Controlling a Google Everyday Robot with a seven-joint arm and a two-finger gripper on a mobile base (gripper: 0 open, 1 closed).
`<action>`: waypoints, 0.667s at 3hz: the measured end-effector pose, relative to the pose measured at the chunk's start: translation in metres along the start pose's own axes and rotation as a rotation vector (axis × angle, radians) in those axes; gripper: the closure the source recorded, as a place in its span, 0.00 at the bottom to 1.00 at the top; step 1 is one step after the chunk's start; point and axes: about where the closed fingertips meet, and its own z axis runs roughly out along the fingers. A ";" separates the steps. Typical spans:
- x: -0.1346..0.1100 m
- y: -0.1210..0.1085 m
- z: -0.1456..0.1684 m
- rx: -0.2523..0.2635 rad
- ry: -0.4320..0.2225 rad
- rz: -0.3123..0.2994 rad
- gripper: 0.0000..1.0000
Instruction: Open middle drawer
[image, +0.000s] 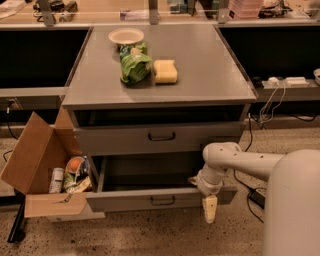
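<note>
**Q:** Which step is shown?
**A:** At centre frame, the middle drawer (115, 140) is seen under the countertop (205, 75), its handle (161, 136) untouched. The approach is judged not yet made. Below it, the bottom drawer (125, 201) is pulled out. At lower right, the gripper (210, 209) is hung pointing down, just in front of that lower drawer's right end and well below the handle wanted.

**Q:** What is called for next?
**A:** The gripper would need to be raised, brought left to the handle and closed on it. A straight pull outward would then be given.

**Q:** What cannot be made out?
**A:** At left, the box (30, 155) contents are only partly read. Whether the middle drawer is fully shut is obscured by the dark band (160, 116) above it. The gripper is set wide open; nothing is seen held. The robot's body (295, 200) is cut off at the right edge.
</note>
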 end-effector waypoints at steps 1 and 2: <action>-0.004 0.028 -0.004 0.000 0.004 0.055 0.18; -0.012 0.055 -0.001 -0.026 0.000 0.087 0.42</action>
